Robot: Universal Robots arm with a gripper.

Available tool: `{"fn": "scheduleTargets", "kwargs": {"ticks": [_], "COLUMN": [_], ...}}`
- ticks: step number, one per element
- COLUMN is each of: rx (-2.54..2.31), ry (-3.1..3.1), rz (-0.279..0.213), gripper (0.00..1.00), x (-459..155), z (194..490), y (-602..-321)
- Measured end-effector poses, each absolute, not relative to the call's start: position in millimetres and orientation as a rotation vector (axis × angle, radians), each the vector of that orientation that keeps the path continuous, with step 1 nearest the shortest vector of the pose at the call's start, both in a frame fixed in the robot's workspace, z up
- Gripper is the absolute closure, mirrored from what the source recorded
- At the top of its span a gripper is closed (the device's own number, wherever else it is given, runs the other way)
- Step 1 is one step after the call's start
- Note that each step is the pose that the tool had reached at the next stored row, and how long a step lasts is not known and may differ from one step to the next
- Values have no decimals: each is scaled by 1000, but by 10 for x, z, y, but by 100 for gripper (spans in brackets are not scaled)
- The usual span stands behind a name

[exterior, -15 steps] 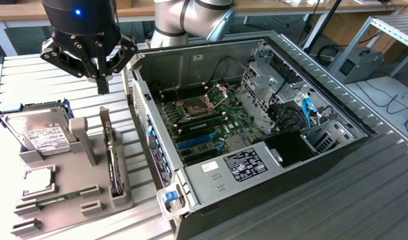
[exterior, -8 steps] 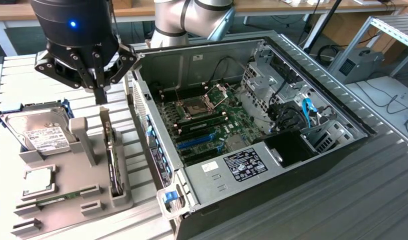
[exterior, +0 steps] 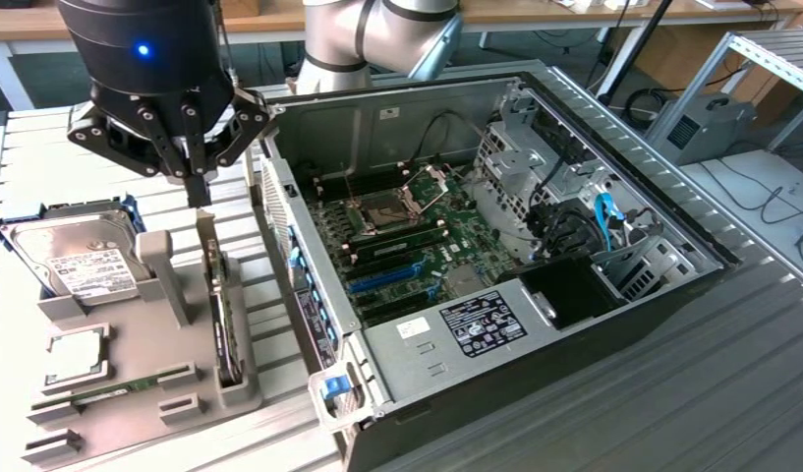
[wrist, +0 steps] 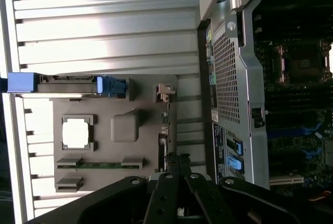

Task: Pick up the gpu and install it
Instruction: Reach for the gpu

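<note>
The gpu [exterior: 219, 317] is a thin black card standing on edge in a slot of the grey holder [exterior: 139, 393], its silver bracket [exterior: 205, 236] at the far end. My gripper [exterior: 200, 192] hangs well above the card, fingers shut together with nothing between them. In the wrist view the gpu [wrist: 163, 140] shows edge-on as a dark strip with the bracket [wrist: 165, 92] beyond it, and my gripper [wrist: 177, 158] sits over its near part. The open computer case [exterior: 533, 128] lies to the exterior view's right, its motherboard [exterior: 415, 256] with blue slots exposed.
The same holder carries a silver hard drive [exterior: 82, 264] in a blue carrier, a square processor chip [exterior: 74, 356] and a green memory stick [exterior: 113, 389]. The case's rear wall [wrist: 242, 89] stands close beside the holder. A ribbed metal table [exterior: 716, 393] lies underneath.
</note>
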State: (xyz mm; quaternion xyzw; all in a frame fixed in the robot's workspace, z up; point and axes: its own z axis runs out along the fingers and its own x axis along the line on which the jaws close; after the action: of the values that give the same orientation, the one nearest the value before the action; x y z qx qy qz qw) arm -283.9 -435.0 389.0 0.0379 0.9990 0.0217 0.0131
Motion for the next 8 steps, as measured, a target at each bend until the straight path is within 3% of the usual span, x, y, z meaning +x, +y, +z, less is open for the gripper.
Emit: {"fn": "scheduleTargets", "kwargs": {"ticks": [8], "rx": [118], "ry": [3112], "rz": [68], "gripper": [89], "x": [-2842], "z": [3888], "y": [-4371]}}
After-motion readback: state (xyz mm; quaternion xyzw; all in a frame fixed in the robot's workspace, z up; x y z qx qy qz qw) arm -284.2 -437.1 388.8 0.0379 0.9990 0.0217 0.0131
